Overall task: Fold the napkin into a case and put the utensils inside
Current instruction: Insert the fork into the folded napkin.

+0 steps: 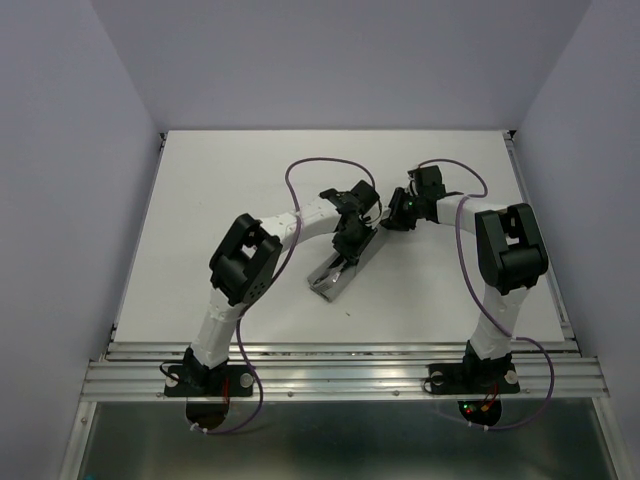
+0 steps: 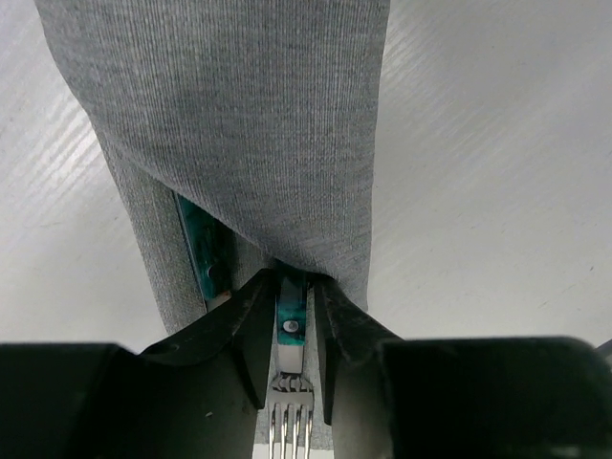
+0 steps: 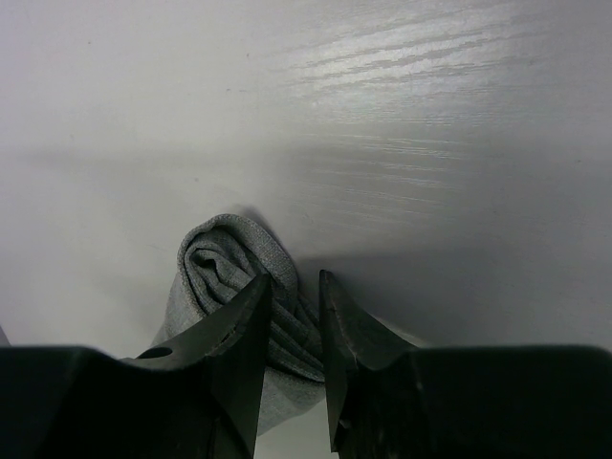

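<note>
My left gripper [image 2: 294, 282] has its jaws narrowly parted around the fork [image 2: 290, 325], whose teal handle slips into the grey case [image 2: 249, 124] on the table [image 2: 497, 191], beside a second teal handle [image 2: 201, 244]. My right gripper [image 3: 295, 279] is pinched on the case's bunched end.

No text, label, brand, number or sign can be read in any of the views.
</note>
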Available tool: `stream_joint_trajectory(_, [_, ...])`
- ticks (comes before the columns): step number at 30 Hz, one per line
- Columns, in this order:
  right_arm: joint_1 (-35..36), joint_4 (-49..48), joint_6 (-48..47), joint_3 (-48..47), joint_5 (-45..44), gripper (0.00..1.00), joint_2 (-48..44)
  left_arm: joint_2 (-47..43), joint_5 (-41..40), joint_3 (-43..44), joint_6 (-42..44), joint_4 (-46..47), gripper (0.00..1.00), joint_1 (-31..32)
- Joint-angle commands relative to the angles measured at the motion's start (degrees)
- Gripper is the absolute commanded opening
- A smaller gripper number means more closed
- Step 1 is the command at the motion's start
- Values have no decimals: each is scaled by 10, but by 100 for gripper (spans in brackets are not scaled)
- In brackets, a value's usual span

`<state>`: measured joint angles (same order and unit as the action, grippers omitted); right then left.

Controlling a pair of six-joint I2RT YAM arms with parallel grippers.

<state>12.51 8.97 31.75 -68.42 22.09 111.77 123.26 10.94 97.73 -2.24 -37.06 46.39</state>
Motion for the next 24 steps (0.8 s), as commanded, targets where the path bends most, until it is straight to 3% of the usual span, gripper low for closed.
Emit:
stream_joint_trajectory(1, [8,3,-3,5,1,33,-20,-65,8,-25,-8,7,37,-1])
stream_joint_trajectory(8, [14,3,-1,2,1,33,-16,-94,3,-51,-15,15,45,0])
stream_joint_trajectory(24, [19,3,-1,5,-1,33,-18,-99,-3,-118,-17,29,45,0])
